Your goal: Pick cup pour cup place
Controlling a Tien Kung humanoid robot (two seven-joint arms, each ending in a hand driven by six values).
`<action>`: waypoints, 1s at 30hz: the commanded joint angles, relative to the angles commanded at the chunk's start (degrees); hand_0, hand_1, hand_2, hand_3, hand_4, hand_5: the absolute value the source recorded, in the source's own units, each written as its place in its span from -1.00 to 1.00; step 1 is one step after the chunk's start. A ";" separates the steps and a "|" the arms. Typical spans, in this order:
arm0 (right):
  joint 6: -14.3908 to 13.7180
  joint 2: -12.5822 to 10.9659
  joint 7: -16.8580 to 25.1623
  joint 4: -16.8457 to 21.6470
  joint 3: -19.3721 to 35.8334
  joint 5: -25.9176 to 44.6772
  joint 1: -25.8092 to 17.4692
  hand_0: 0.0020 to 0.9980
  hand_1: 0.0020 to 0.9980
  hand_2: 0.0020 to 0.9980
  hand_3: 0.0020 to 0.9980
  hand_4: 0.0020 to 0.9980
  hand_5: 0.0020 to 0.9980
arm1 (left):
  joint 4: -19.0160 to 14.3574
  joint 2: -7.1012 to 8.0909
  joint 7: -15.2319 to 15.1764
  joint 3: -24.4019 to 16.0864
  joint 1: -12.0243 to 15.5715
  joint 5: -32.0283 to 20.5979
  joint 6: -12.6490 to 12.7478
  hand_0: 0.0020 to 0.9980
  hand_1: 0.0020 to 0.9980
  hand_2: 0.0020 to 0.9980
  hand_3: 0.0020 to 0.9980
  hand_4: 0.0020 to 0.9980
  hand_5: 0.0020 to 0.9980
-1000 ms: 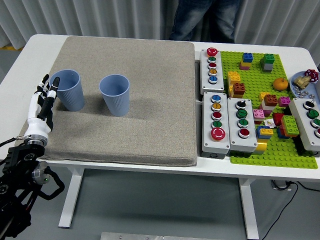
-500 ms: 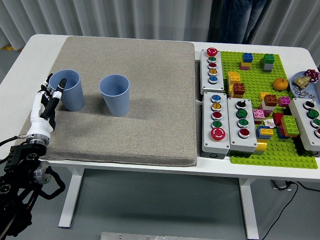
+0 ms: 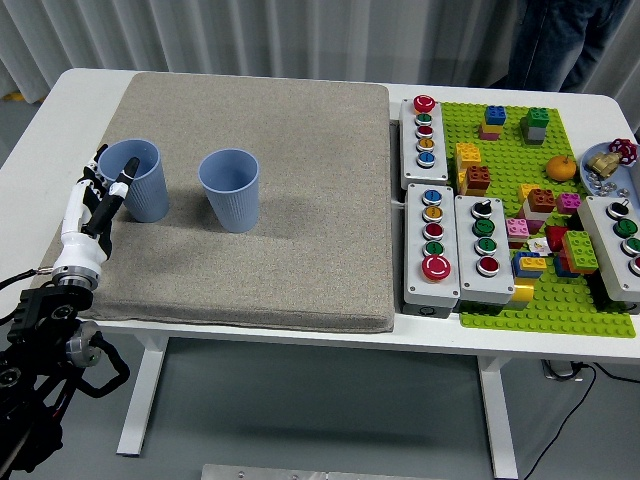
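Two blue ribbed cups stand upright on the grey mat [image 3: 270, 200]. The left cup [image 3: 140, 182] is near the mat's left edge and the right cup [image 3: 231, 190] stands a short way to its right. My left hand [image 3: 100, 195], white with black fingertips, comes in from the lower left and sits right beside the left cup's left wall. Its fingers [image 3: 118, 185] are spread and partly around the cup's side without closing on it. The right arm is out of view.
Right of the mat lie four grey button boxes [image 3: 432, 235] and a green baseplate [image 3: 545, 200] crowded with coloured bricks and a small orange. A person's dark trouser legs [image 3: 555, 45] stand at the far right behind the table.
My left hand has crept right toward the left cup, its fingers now at the cup's wall. The person behind the table has walked from the middle to the right.
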 joint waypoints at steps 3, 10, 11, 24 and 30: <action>0.02 -0.01 0.01 0.00 -0.01 -0.03 -0.02 0.49 0.41 0.46 0.29 -0.55 -0.19 | 0.02 -0.02 -0.09 0.00 0.00 0.43 -0.26 0.87 0.87 1.00 1.00 0.93 0.08; 0.04 0.01 0.00 0.00 0.03 -0.06 -0.06 0.49 0.41 0.46 0.29 -0.55 -0.19 | -0.08 0.04 -0.21 -0.17 -0.02 1.01 -0.85 0.88 0.87 1.00 1.00 0.87 -0.31; 0.04 0.01 0.00 0.00 0.03 -0.06 -0.05 0.49 0.41 0.46 0.29 -0.55 -0.19 | -0.08 0.05 -0.21 -0.18 -0.03 1.11 -0.90 0.88 0.87 1.00 1.00 0.87 -0.31; 0.06 -0.04 0.01 0.00 0.07 -0.06 0.02 0.49 0.41 0.46 0.29 -0.55 -0.19 | 0.00 0.00 -0.03 -0.30 -0.05 1.59 -1.36 0.88 0.88 1.00 1.00 0.90 -0.17; 0.03 -0.05 0.01 0.00 0.08 0.04 0.11 0.49 0.41 0.46 0.29 -0.56 -0.19 | 0.14 -0.03 0.11 -0.27 -0.15 1.62 -1.34 0.88 0.88 1.00 1.00 0.91 -0.16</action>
